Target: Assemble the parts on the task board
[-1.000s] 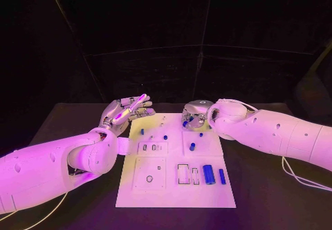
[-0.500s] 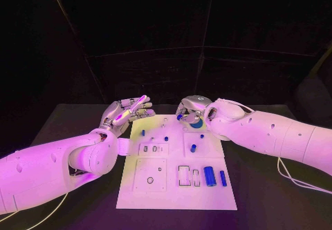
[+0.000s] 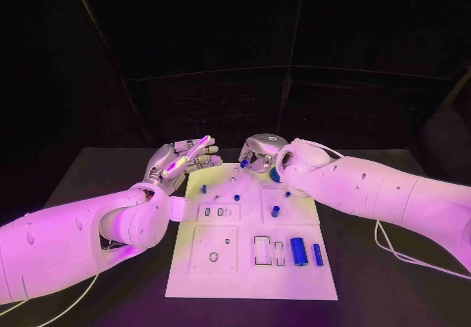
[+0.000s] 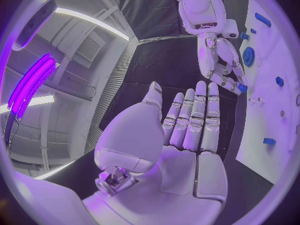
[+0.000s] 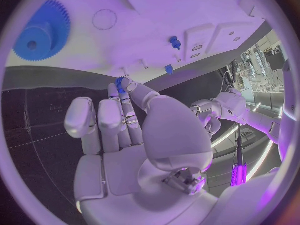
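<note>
While the right hand [image 3: 259, 152] is pinching a small blue part [image 5: 120, 85] at its fingertips, it should be going slowly over the task board [image 3: 246, 272] — the left hand [image 3: 182, 159] is waiting, fingers straight, holding nothing.

Right robot hand [image 3: 257, 154] lifted a small blue part [image 5: 120, 86] — gear [image 5: 41, 31] uncovered.

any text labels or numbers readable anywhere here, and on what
None can be read.
Task board: outlines and holes show, but no legible words or numbers.
Blue gear: no marking visible.
Right hand and left hand: no label or brand legible.
Black table: no print visible in the head view.
</note>
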Robot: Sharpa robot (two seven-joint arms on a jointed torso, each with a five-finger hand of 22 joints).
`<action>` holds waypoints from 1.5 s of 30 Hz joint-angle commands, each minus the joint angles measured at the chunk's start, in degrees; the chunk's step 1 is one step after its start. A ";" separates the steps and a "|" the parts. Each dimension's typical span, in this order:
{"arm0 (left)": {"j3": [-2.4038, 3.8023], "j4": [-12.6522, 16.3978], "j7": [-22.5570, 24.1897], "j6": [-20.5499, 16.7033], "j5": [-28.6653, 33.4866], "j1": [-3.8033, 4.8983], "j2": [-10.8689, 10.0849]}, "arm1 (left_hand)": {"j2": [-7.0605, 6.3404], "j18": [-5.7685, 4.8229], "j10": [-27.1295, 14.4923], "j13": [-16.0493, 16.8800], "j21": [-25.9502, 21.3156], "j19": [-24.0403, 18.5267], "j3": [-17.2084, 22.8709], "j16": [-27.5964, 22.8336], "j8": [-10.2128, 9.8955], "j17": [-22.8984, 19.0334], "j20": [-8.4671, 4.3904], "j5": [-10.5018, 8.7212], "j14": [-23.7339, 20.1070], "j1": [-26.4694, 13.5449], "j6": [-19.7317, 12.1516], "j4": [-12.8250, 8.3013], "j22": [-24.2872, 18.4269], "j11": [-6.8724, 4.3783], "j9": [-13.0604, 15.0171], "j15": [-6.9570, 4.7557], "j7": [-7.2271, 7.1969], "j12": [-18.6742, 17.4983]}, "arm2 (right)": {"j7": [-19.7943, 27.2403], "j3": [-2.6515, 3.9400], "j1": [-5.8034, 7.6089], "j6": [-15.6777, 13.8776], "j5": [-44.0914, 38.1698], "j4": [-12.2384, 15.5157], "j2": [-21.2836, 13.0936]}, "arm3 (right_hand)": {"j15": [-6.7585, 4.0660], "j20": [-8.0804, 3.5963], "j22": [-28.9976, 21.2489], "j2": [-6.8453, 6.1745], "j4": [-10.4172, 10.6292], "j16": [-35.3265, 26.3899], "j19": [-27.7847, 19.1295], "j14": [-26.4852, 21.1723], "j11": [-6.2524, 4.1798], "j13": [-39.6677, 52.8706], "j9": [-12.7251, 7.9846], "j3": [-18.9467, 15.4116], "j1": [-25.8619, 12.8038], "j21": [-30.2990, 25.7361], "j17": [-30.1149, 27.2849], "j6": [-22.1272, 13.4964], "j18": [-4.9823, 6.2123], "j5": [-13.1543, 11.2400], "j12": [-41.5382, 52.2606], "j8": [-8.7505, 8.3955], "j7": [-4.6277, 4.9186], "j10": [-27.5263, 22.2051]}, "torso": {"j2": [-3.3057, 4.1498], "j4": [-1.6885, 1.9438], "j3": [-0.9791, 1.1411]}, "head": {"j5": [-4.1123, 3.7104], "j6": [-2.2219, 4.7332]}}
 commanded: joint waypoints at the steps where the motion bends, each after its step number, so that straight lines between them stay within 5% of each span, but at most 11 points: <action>1: 0.06 0.24 0.47 0.75 -0.32 0.20 -0.05 | 0.12 0.80 0.30 0.02 0.14 0.34 -0.12 -0.17 -0.18 0.09 -0.05 0.30 0.43 0.54 0.42 -0.35 -0.05 -0.02 0.02 -0.03 0.45 0.13 | 0.14 0.05 0.14 1.48 0.36 -0.71 0.70 | 0.12 0.06 0.10 -0.56 0.13 0.28 0.18 0.63 0.14 -0.05 0.01 0.19 0.02 0.27 0.03 -0.28 -0.74 -0.16 -0.10 -0.23 0.31 -0.20 | 0.22 -0.02 -0.05 | 0.02 0.03; 30: 0.06 0.57 0.35 0.73 -0.32 0.57 0.18 | 0.11 0.80 0.35 0.01 0.10 0.42 -0.10 -0.25 -0.21 0.11 -0.06 0.30 0.50 0.61 0.53 -0.51 -0.10 -0.06 0.02 -0.05 0.38 0.08 | -0.53 0.05 0.11 2.98 0.19 -5.72 5.53 | 0.25 0.18 0.14 -1.02 0.59 0.48 0.08 0.56 0.28 -0.08 -0.04 0.40 -0.36 0.34 0.03 -0.62 -0.73 -0.34 -0.35 -0.39 0.43 -0.53 | 0.22 0.09 -0.07 | 0.07 -0.33; 45: 0.06 0.72 0.17 0.85 -0.32 0.70 0.13 | 0.11 0.80 0.35 0.01 0.09 0.43 -0.10 -0.26 -0.21 0.11 -0.06 0.30 0.51 0.61 0.54 -0.52 -0.10 -0.06 0.02 -0.05 0.38 0.08 | -1.89 0.04 0.10 4.76 -0.27 -6.83 6.62 | 1.11 0.95 -2.37 -2.93 1.57 -0.61 -2.17 -0.40 1.31 -0.29 -0.18 1.43 -0.84 -0.78 -2.59 -3.38 -0.19 -1.04 -1.15 -0.56 1.26 -4.10 | 0.25 -0.01 -0.04 | 0.32 -0.46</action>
